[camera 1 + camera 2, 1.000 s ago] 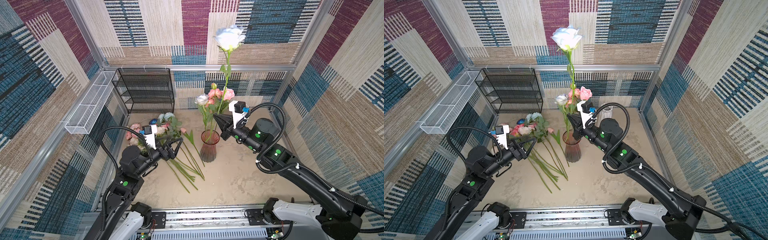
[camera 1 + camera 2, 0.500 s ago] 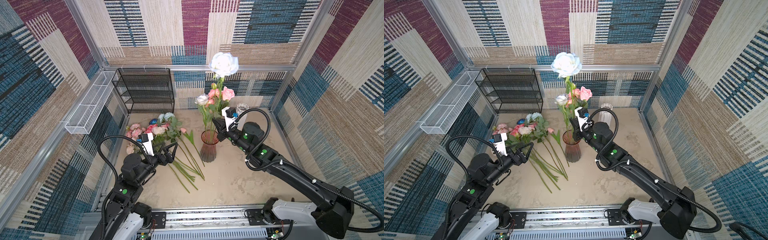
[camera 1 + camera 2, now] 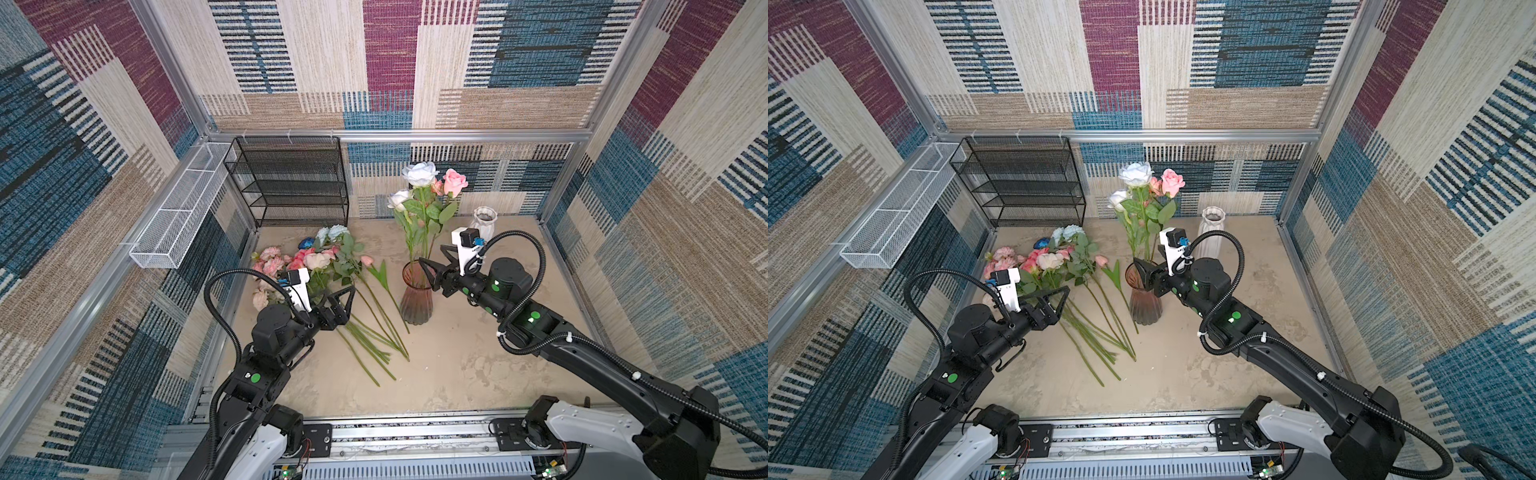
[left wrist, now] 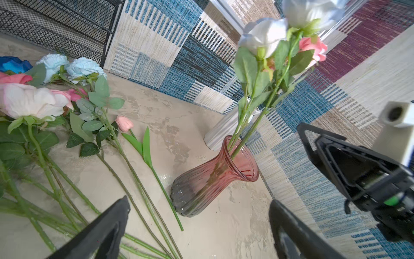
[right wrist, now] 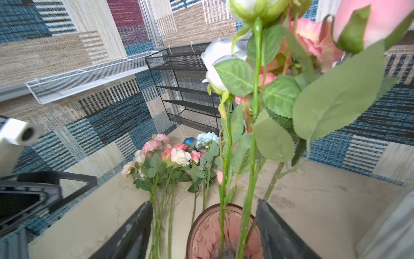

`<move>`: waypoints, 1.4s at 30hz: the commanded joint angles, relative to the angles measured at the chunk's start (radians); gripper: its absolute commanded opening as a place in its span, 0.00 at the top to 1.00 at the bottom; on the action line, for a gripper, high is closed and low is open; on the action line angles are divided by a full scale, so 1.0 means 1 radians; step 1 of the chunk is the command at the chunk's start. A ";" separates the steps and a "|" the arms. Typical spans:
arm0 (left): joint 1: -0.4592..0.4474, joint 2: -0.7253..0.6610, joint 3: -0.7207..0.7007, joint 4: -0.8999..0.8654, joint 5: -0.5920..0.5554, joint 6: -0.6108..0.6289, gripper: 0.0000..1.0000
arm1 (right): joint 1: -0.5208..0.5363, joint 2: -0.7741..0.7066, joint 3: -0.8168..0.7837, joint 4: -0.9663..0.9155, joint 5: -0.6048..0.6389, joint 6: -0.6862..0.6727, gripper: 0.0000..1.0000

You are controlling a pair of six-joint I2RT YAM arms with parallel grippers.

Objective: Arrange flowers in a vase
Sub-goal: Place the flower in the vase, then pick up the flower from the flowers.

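One sandy bench [image 3: 457, 374] carries everything: a black wire rack [image 3: 291, 183] stands at the back wall, and a heap of loose flowers [image 3: 316, 266] lies flat before it, stems toward the robot. Just right of the heap stands a pink glass vase [image 3: 415, 299], with white and pink roses [image 3: 422, 174] upright in it. The left claw [image 4: 199, 203] hovers spread above the loose stems. The right claw [image 5: 203, 203], spread too, sits at the vase's rim, gripping nothing.
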 commanded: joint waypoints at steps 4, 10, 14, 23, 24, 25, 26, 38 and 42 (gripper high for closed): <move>0.012 0.081 -0.021 -0.049 -0.063 -0.059 0.06 | 0.000 -0.075 -0.033 -0.038 -0.083 0.097 0.24; 0.061 0.245 -0.061 -0.043 -0.072 -0.117 0.31 | -0.001 -0.157 -0.091 -0.070 -0.090 0.128 0.28; 0.081 0.381 -0.088 -0.004 -0.076 -0.145 0.42 | 0.000 -0.200 -0.127 -0.081 -0.083 0.147 0.30; 0.088 0.504 -0.125 -0.019 -0.153 -0.195 0.60 | 0.000 -0.252 -0.149 -0.098 -0.051 0.162 0.31; 0.088 0.505 -0.128 -0.026 -0.163 -0.198 0.59 | 0.000 -0.251 -0.149 -0.098 -0.048 0.164 0.31; 0.088 0.508 -0.131 -0.028 -0.177 -0.197 0.59 | 0.000 -0.253 -0.152 -0.097 -0.047 0.165 0.31; 0.088 0.513 -0.131 -0.035 -0.189 -0.194 0.59 | 0.000 -0.252 -0.153 -0.093 -0.048 0.166 0.31; 0.090 0.637 -0.118 0.038 -0.191 -0.164 0.76 | 0.000 -0.244 -0.138 -0.097 -0.049 0.169 0.31; 0.089 0.626 -0.098 0.020 -0.175 -0.160 0.92 | 0.000 -0.244 -0.129 -0.104 -0.050 0.171 0.31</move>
